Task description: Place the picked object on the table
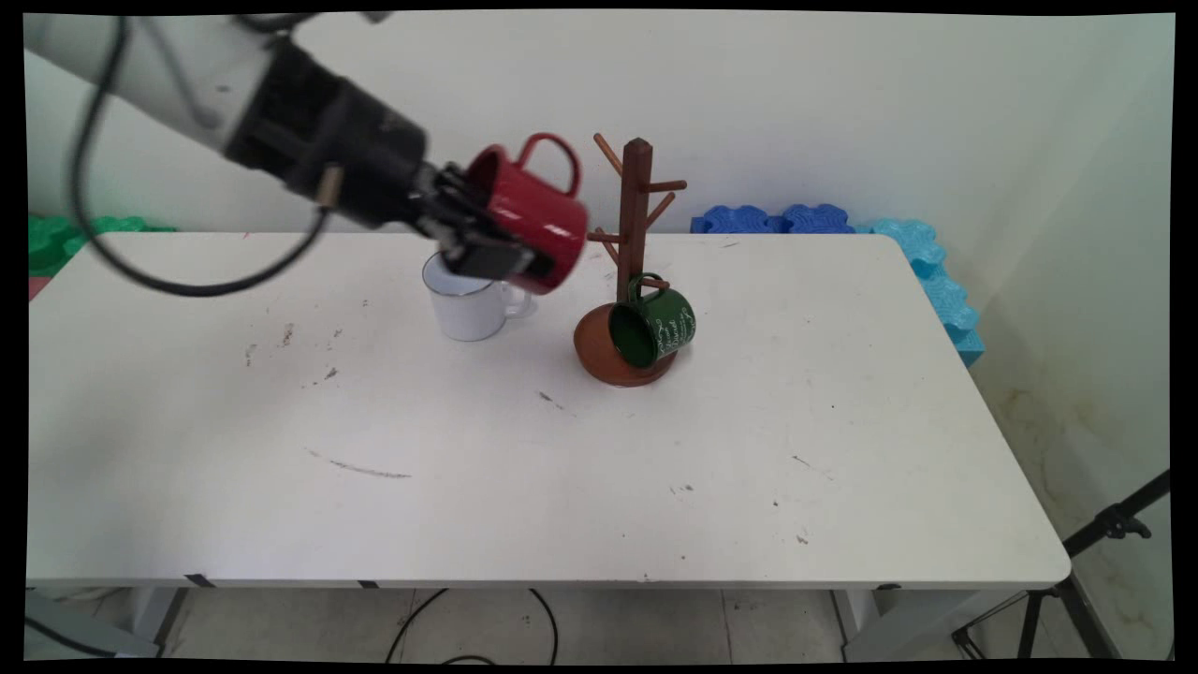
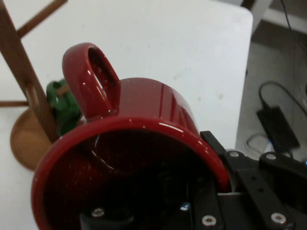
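White table (image 1: 562,487): your gripper (image 1: 487,245) was clamped on the red mug's (image 1: 533,220) rim, mug tilted, handle up, beside the wooden mug tree (image 1: 635,234); green mug (image 1: 655,328) hung low, white mug (image 1: 468,304) behind.

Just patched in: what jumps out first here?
The gripper is shut on a red mug, held tipped on its side in the air, handle up, above a white mug. To its right stands a wooden mug tree with a green mug hanging low.

Lab, scuffed white table (image 1: 562,468), tripod (image 1: 1076,580), floor cables (image 1: 468,627)
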